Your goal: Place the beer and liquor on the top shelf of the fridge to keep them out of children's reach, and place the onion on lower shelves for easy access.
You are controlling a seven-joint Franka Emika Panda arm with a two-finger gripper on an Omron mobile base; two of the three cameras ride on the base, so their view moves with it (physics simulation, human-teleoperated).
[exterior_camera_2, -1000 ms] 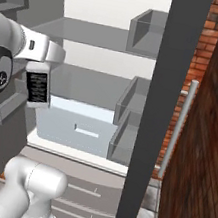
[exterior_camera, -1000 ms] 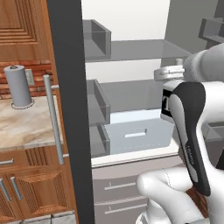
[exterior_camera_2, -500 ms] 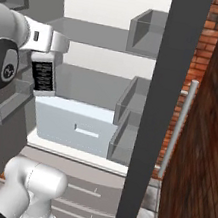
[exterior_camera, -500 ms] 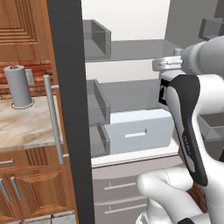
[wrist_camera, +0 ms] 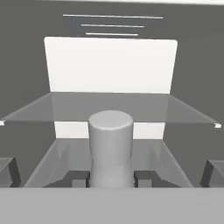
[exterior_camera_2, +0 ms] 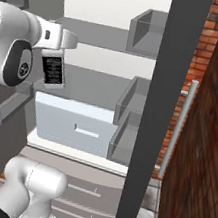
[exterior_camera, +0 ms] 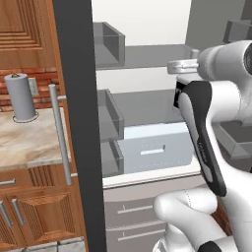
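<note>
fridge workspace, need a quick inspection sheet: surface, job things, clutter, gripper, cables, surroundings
surface: fridge open; glass shelf lies ahead of the hand
job's things: liquor upright, held by its white neck
clutter: grey cylinder standing on the counter
grippers: gripper shut on the liquor
cables: nothing seen
surroundings: wooden cabinets, brick wall

We see the fridge (exterior_camera: 74, 123) dark grey outside and white within, its shelves (wrist_camera: 109, 107) translucent grey, the liquor (exterior_camera_2: 53, 70) label black.
</note>
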